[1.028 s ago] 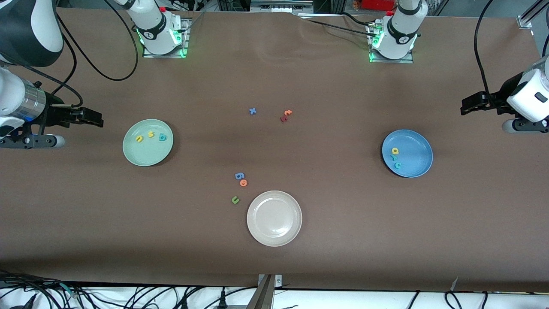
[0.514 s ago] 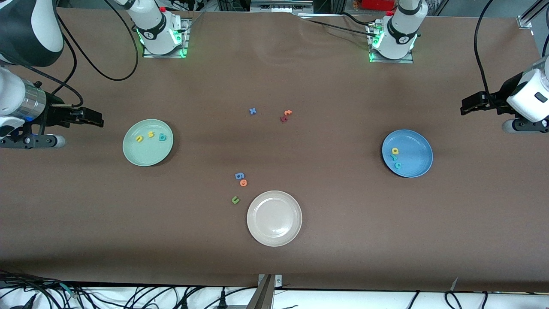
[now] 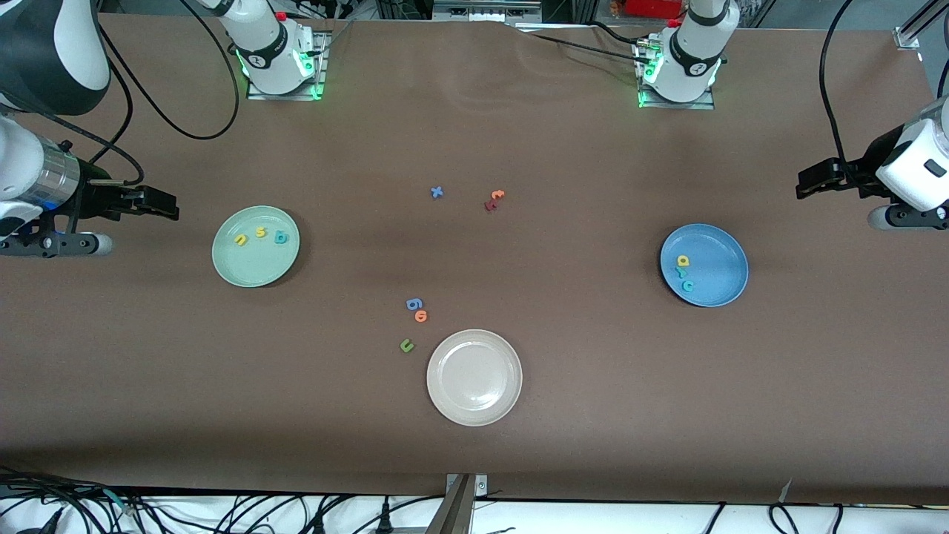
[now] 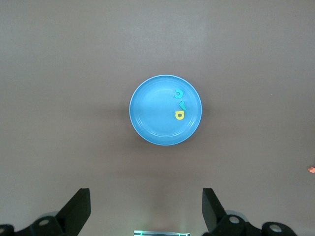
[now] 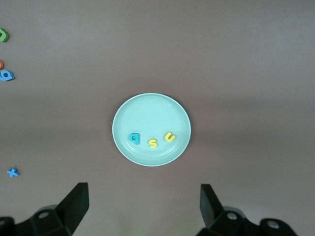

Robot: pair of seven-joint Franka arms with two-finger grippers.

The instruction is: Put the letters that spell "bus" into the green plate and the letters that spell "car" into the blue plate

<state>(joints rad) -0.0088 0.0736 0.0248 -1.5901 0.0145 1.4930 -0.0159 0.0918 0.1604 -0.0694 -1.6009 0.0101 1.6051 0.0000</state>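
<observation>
The green plate [image 3: 252, 268] lies toward the right arm's end of the table and holds a yellow "u" [image 3: 241, 239], a yellow "s" [image 3: 260, 232] and a teal "b" [image 3: 280, 237]. The blue plate [image 3: 721, 271], toward the left arm's end, holds a yellow "a" [image 3: 683, 260], a teal "r" [image 3: 681, 272] and a teal "c" [image 3: 689, 285]. My right gripper [image 3: 169, 205] hangs open and empty over bare table beside the green plate [image 5: 147, 112]. Over bare table beside the blue plate [image 4: 151, 114], my left gripper [image 3: 804, 185] is open and empty too.
A beige plate [image 3: 474, 415] sits nearest the front camera, mid-table. Beside it lie a green "u" [image 3: 406, 345], an orange "o" [image 3: 421, 316] and a blue letter [image 3: 414, 304]. Farther back are a blue "x" [image 3: 437, 192], an orange "t" [image 3: 497, 195] and a dark red letter [image 3: 490, 205].
</observation>
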